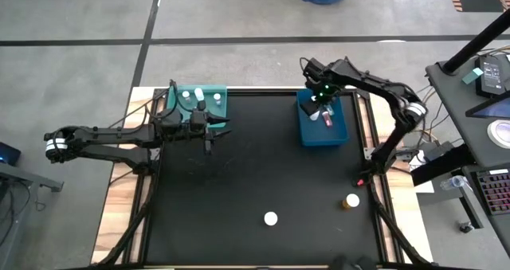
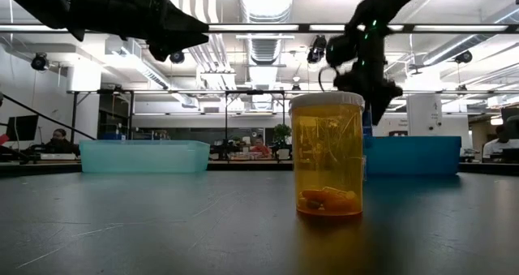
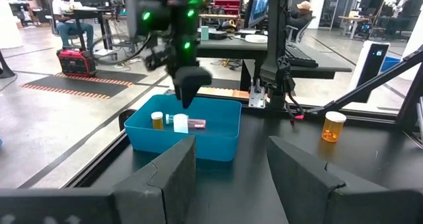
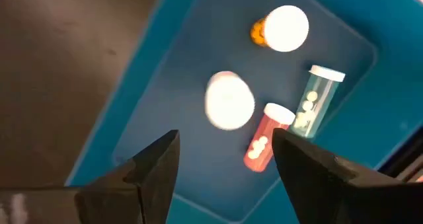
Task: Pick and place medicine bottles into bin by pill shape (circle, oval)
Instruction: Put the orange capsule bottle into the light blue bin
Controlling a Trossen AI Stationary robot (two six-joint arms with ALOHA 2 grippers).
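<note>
Right pincer [image 1: 323, 104] over the blue bin [image 1: 343, 135] at the bench's far right edge, fingers spread, gripping nothing. Right wrist view looks down into the bin: an amber bottle [image 4: 281, 28] standing, white cap up; a pinkish-red bottle [image 4: 263, 143] and a clear bottle [image 4: 315, 100] lying side by side, touching or nearly; plus a blurred white cap [image 4: 229, 101], likely a bottle just let go, can't confirm. Judgement: a drop-off step, right arm at the release point.

Left pincer [image 1: 209, 131] just beside the teal bin [image 1: 221, 95] at the far left edge, fingers apart, empty. That bin holds white-capped bottles [image 1: 199, 97]; count unclear.

Still loose on the bench: white-capped bottle [image 1: 271, 218] near the front edge, mid-bench, and an amber bottle [image 1: 351, 200] toward the front right corner. Low view shows an amber bottle [image 2: 327, 155] up close w/ longish pills at its bottom, prob. oval; which of the two it is, can't say.

Next move, as I read it: right arm lifts clear of the bin and goes for the front-right amber bottle; needs a look at pill shape before choosing a bin.

Hidden/unclear: which bin is circle vs oval, no labels legible. Pills in the teal bin's bottles not visible. Person seated in the room behind, far off.
</note>
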